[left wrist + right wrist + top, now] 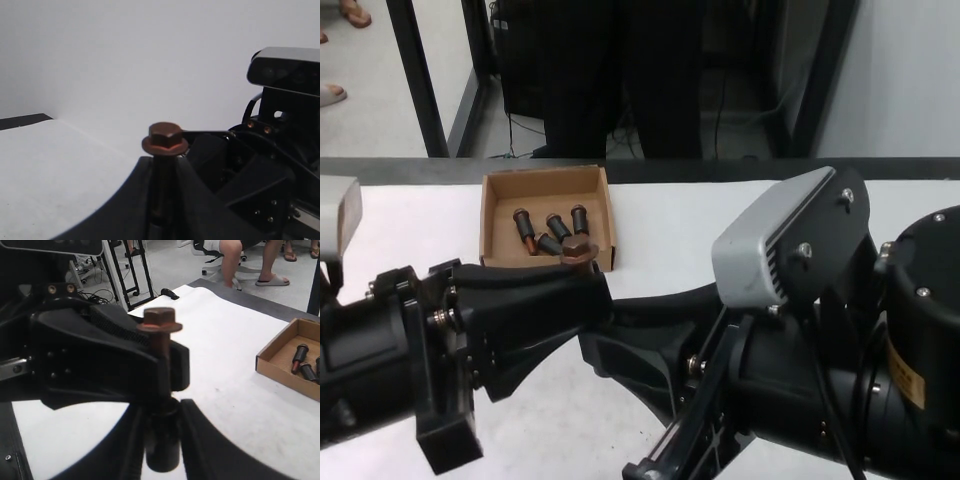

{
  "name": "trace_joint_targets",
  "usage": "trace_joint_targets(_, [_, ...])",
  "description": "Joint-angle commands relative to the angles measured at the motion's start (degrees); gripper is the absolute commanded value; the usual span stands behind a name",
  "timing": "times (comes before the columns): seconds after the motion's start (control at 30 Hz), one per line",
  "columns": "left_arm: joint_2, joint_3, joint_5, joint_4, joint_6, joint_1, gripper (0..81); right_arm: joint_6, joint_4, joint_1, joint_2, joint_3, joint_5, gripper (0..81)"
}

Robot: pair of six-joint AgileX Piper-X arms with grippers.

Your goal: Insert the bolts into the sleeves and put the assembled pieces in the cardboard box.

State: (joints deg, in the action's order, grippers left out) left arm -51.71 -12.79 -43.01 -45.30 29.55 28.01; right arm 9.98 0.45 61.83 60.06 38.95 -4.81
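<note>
The two arms meet above the middle of the bench (670, 220) so that one part can be threaded into the other in the air, each arm steadying its own half. The left gripper (161, 167) has its fingers pressed together on the shank of the bolt (165, 140) and holds it upright, head at twelve o'clock. That leaves the lower end free to go down into the sleeve (162, 447). The right gripper (162, 412) sits just beneath, its fingers pinching the sleeve from both sides with the open mouth facing up towards the shank. The upright, stacked grip looks chosen to keep both axes in line. A good length of shank is bare between the head and the sleeve's mouth, so the bolt seems at most partly entered, and how deep it sits cannot be told. The bolt is coppery brown and dull, with a hexagonal head over a broad flange and a slim straight shank. The sleeve is a short, dark, smooth cylinder, a little thicker than the shank. From the pair of grippers the cardboard box (545, 178) lies near at about eleven o'clock, towards the bench's far edge, open at the top and within easy reach for the drop. Several assembled pieces (557, 224) lie on its floor, dark bodies with coppery ends.
</note>
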Motion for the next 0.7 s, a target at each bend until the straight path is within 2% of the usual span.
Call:
trace_joint_targets(0.0, [0.0,0.2,-0.3,1.4,-0.4,0.2,0.8,-0.1,-4.7,-0.2,-1.1,1.2,-0.5,0.3])
trace_joint_targets(0.3, [0.0,0.2,-0.3,1.4,-1.8,0.2,0.4,-0.1,-6.0,-0.2,-1.1,1.2,-0.5,0.3])
trace_joint_targets(0.37, [0.0,0.2,-1.6,1.4,-4.7,0.2,5.3,-0.1,-6.0,-0.2,-1.1,1.2,-0.5,0.3])
trace_joint_targets(0.47, [0.0,0.2,-3.2,1.4,-6.2,0.2,19.4,-0.1,-6.0,-0.2,-1.1,1.2,-0.5,0.3])
trace_joint_targets(0.6, [0.0,0.2,-3.3,1.4,-6.0,0.2,49.4,-0.1,-6.0,-0.2,-1.1,1.2,-0.5,0.3])
trace_joint_targets(0.67, [0.0,0.2,-3.3,1.7,-5.0,-0.2,59.9,-0.1,-6.0,-0.2,-1.1,1.2,-0.5,0.3])
